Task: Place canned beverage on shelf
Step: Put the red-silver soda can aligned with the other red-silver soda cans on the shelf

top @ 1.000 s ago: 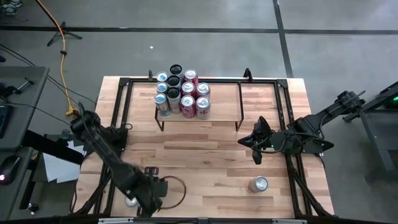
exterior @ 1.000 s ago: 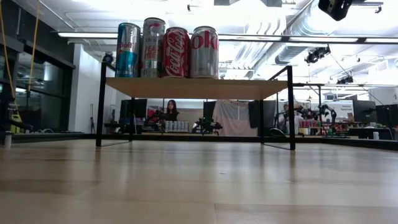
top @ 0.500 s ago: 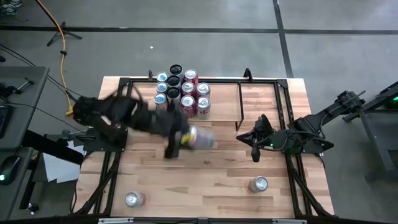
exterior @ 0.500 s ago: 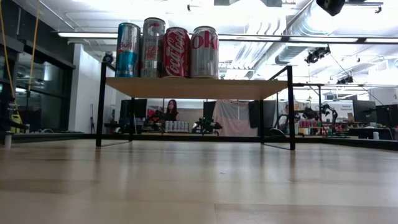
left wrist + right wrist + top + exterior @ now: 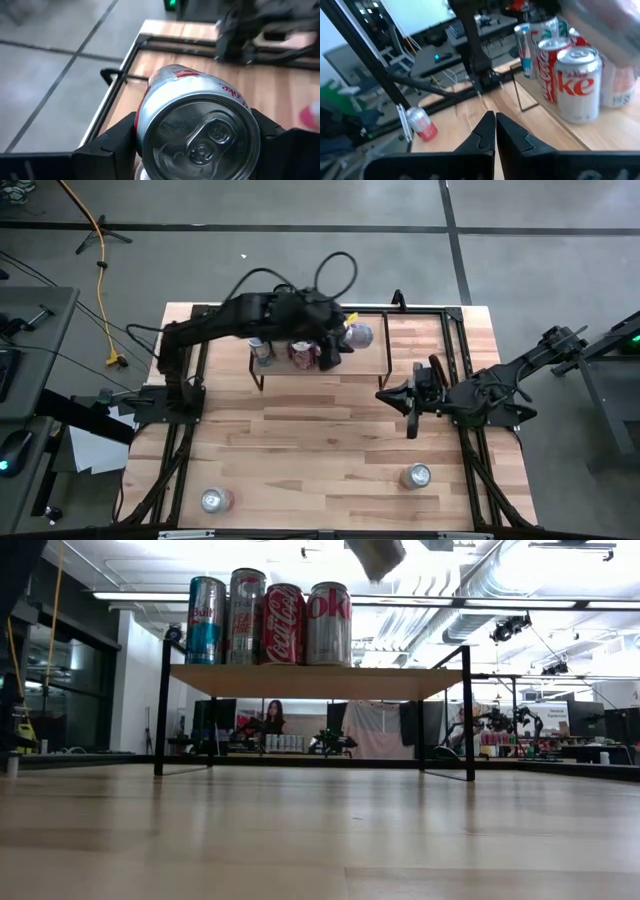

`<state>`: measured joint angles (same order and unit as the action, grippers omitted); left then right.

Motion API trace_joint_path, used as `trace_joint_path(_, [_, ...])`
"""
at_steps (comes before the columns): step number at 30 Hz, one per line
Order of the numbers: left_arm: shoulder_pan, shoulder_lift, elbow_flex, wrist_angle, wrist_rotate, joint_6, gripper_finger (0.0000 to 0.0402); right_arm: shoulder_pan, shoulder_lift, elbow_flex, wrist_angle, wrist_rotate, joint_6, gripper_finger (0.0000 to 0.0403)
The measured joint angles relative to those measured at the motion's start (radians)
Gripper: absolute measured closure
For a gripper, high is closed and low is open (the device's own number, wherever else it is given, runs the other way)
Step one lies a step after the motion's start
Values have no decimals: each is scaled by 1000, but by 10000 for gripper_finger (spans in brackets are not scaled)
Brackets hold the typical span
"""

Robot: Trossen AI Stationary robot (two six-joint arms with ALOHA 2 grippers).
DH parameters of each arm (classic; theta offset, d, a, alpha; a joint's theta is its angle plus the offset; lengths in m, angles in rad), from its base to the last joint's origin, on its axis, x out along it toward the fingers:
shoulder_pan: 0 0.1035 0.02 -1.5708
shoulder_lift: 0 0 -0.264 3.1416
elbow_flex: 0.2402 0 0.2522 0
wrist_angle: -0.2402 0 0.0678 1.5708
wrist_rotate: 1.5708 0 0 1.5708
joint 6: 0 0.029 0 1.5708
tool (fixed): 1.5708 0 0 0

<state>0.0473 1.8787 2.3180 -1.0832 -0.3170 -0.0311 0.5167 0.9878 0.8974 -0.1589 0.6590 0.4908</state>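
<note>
Item: shelf (image 5: 365, 352), low wood-topped riser on black rod legs, at the far side of the table (image 5: 330, 440). Its left end carries a cluster of upright cans (image 5: 268, 622); the low view shows 4 in the front row.

Item: left gripper (image 5: 343, 340), reaching over the shelf just right of the cluster. Fingers (image 5: 107, 142) clamped on either side of a silver Diet Coke can (image 5: 197, 125). The can is held tilted above the shelf top, lid toward the wrist camera.

Item: right gripper (image 5: 381, 394), on the right half of the table, in front of the shelf's right end. Fingers pressed together, holding nothing.

Item: 2 loose cans on the table's near side, 1 silver can (image 5: 415, 476) at right, 1 red-sided can (image 5: 213, 500) at left.
</note>
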Motion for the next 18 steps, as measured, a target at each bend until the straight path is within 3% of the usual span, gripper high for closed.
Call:
trace_joint_path(6, [56,91,0,-12,74,51,199,0,0,0,130,78,-20,403])
trace_joint_path(12, [103,166,0,-36,78,170,199,-62,0,0,200,403,128,403])
trace_joint_path(14, [119,181,0,-34,83,198,199,-112,0,0,193,411,189,403])
trace_joint_path(18, [146,207,0,-33,123,219,199,-229,0,0,148,289,326,403])
